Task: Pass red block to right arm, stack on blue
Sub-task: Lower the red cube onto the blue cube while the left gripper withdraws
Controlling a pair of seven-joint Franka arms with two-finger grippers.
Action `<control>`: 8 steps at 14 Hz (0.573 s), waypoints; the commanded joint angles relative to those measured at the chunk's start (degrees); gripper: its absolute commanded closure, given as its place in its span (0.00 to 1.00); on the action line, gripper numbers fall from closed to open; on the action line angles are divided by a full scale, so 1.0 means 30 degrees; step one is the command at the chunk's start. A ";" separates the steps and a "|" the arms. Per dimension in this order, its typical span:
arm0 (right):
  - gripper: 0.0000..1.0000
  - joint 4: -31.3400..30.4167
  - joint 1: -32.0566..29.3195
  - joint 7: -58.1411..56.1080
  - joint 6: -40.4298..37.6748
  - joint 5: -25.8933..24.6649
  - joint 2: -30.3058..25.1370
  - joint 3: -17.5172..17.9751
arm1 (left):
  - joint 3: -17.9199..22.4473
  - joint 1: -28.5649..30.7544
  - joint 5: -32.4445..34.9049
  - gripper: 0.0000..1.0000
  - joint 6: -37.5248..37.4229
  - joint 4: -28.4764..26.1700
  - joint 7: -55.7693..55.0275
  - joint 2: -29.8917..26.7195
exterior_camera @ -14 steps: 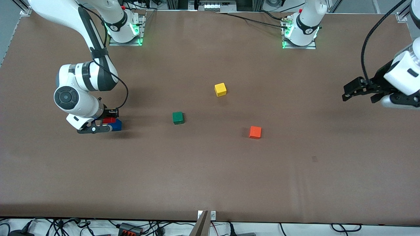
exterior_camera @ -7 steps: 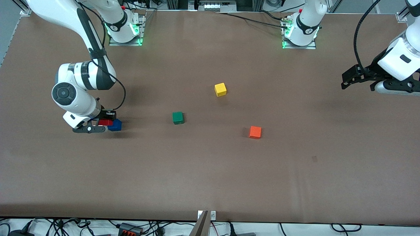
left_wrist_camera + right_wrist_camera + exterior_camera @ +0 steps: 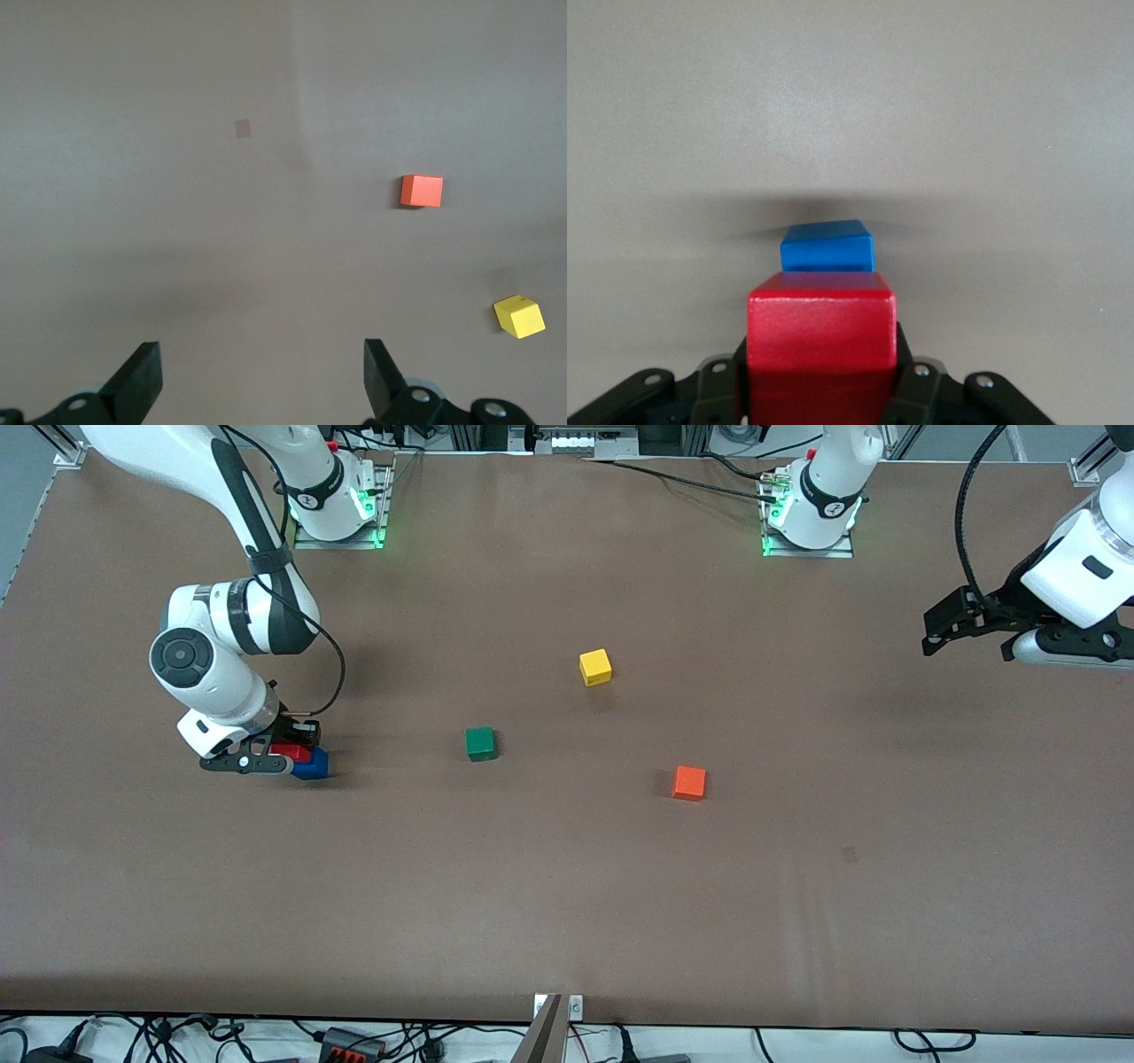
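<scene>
My right gripper [image 3: 285, 756] is shut on the red block [image 3: 291, 752] and holds it low, right beside and slightly above the blue block [image 3: 313, 764], on the side toward the right arm's end of the table. In the right wrist view the red block [image 3: 821, 332] sits between the black fingers [image 3: 914, 390], with the blue block [image 3: 827, 247] just past it on the table. I cannot tell whether the two blocks touch. My left gripper [image 3: 966, 638] is open and empty, raised over the left arm's end of the table; in the left wrist view it [image 3: 261, 354] shows spread fingertips above bare table.
A green cube [image 3: 480, 743], a yellow cube [image 3: 595, 667] and an orange cube [image 3: 688, 782] lie apart on the brown table [image 3: 567, 903]. The left wrist view shows the orange cube [image 3: 422, 190] and the yellow cube [image 3: 519, 316].
My right wrist has barely moved, with the red block still gripped beside the blue block. My left arm has drawn back a little toward its base.
</scene>
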 commanded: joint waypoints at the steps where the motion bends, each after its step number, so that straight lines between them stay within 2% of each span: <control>1: 1.00 -0.0524 -0.0096 0.0470 0.0770 -0.0434 -0.0314 0.0161 | -0.0097 0.0182 0.0470 0.00 -0.0221 0.0178 0.0084 -0.0162; 8: 1.00 -0.0406 -0.0183 0.0061 0.1881 -0.0435 0.0183 0.0132 | -0.0097 0.0211 0.1173 0.00 -0.0308 0.0207 0.0084 -0.0133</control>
